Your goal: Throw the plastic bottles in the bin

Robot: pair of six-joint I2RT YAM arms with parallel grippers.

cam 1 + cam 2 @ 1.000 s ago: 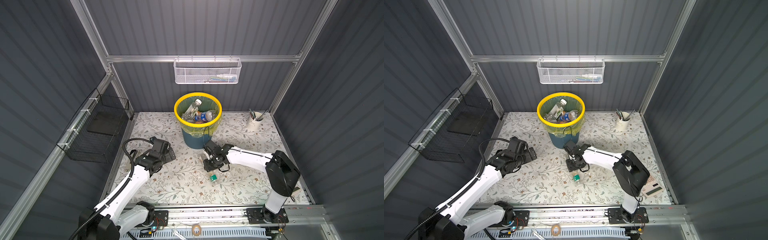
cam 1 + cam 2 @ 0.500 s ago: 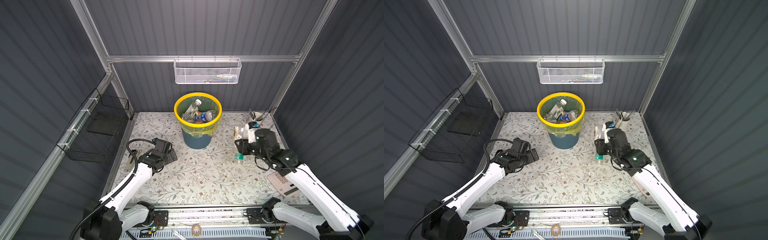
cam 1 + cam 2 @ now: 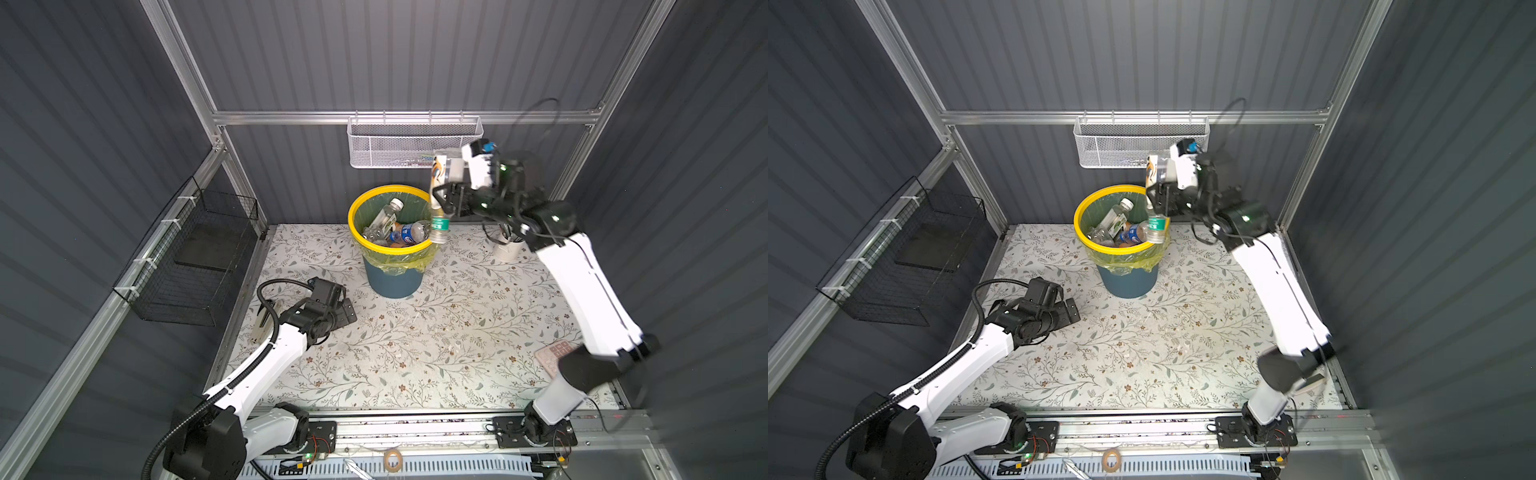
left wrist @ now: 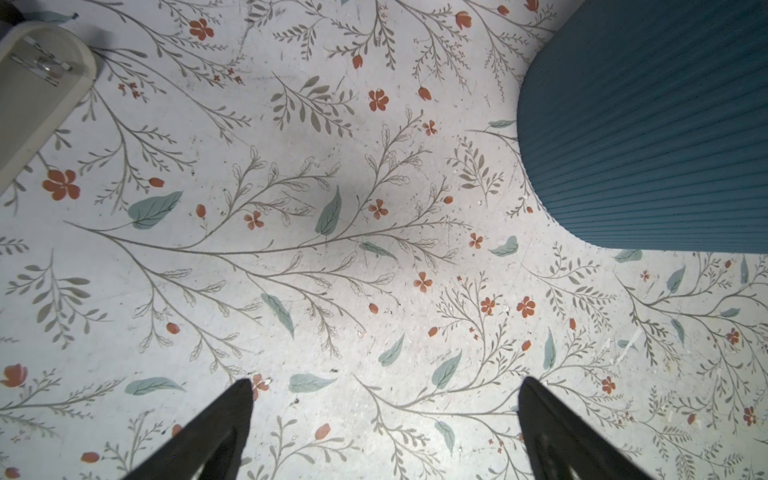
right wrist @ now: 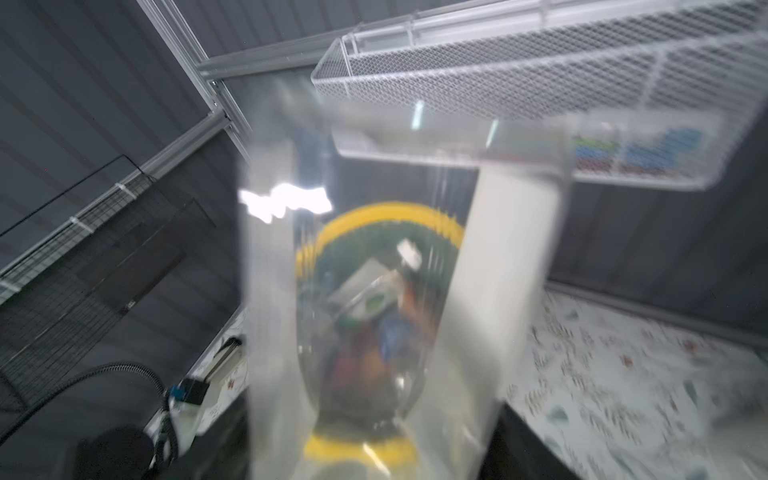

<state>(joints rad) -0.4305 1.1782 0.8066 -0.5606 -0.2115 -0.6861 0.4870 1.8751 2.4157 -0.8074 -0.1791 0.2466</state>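
Bottle over the bin rim, grip unconfirmed.
Left gripper point(image 4: 384, 386) low over floral mat point(image 4: 291, 137), fingers spread, empty. Beyond, bin point(image 3: 353, 224) holds several bottles point(image 3: 405, 233). Clear bottle point(image 3: 437, 226) hangs at right gripper point(image 3: 443, 195) above the rim; finger state cannot be told.

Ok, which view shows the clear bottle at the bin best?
Both top views: the clear bottle shows sharp, at the yellow rim of the bin. The right wrist view shows it close but blurred; the left wrist view misses it.

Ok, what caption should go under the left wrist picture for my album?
Left gripper hangs open over the flowery table, near the ribbed blue bin.
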